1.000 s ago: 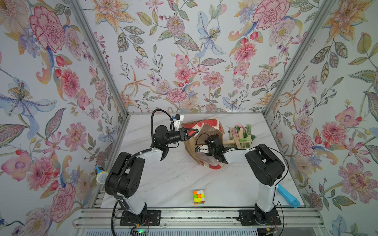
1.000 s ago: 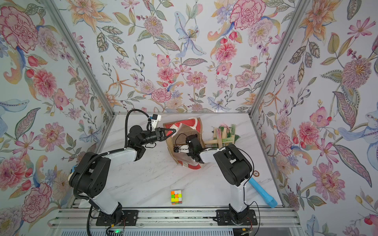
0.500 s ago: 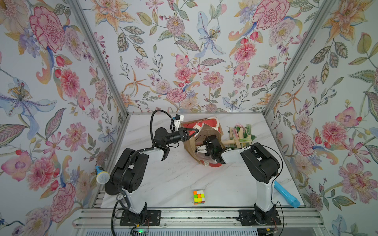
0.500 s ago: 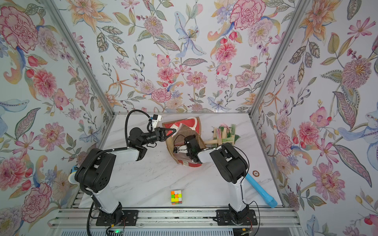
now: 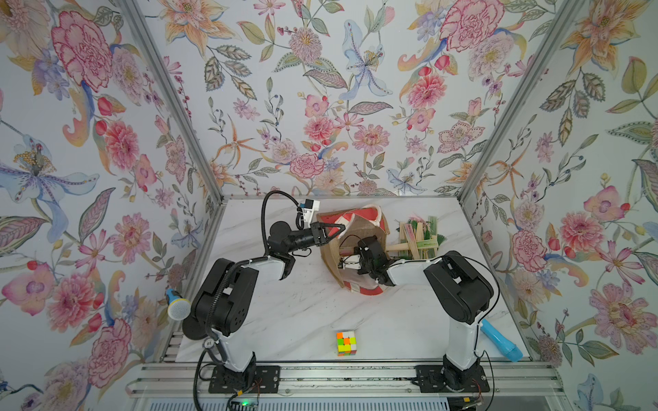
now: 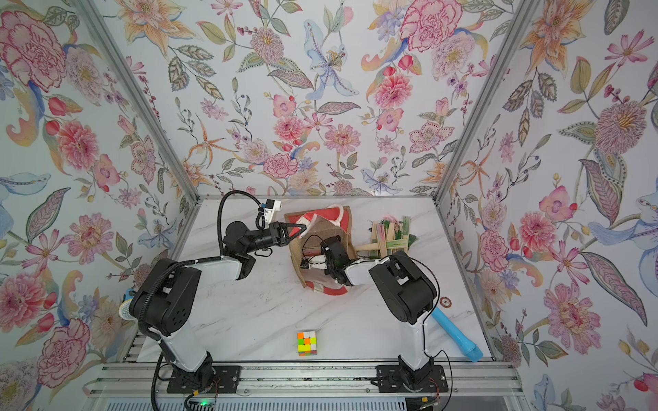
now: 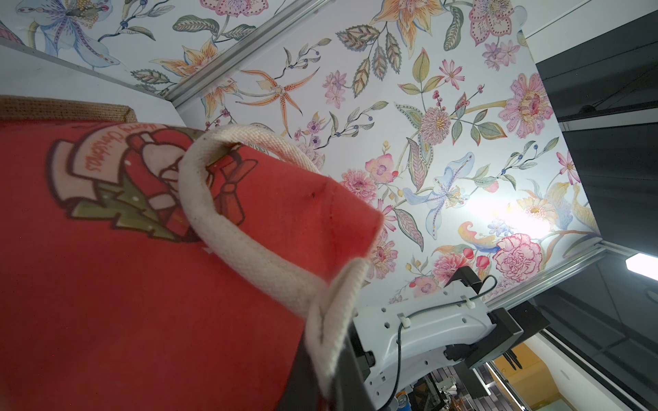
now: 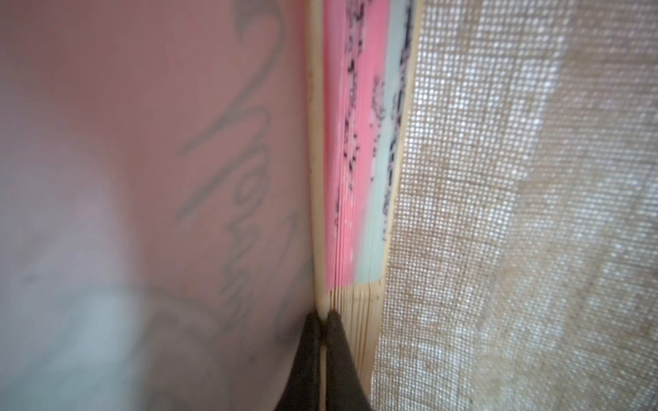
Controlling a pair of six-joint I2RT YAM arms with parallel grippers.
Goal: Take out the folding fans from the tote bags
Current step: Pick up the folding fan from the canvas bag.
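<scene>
Cube [image 5: 346,343] close to the front edge of the table [image 5: 302,313], with a light-blue tube [image 5: 501,341] at the front right corner.

Farther in, right arm [image 5: 459,284] folded low, elbow out toward the right edge, forearm laid leftward into the mouth of the tote bag [image 5: 329,259] at mid-table. Right gripper's fingertips hidden inside the bag in both top views. In the right wrist view, pinched tight on the outer bamboo rib of a pink-pleated folding fan [image 8: 356,160] lying against the woven bag wall.

Left arm [image 5: 228,295] reaching in from the left edge, forearm about level. Left gripper [image 5: 338,227] clenched on the bag's white rope handle [image 7: 249,256] beside the red panel, holding that rim up.

Beyond the bag, toward the back right corner, a heap of folding fans [image 5: 418,236] lying out on the marble.

Compared with a second ago: right wrist nudged slightly farther into the bag. Bag, heap, cube and left gripper as before.
</scene>
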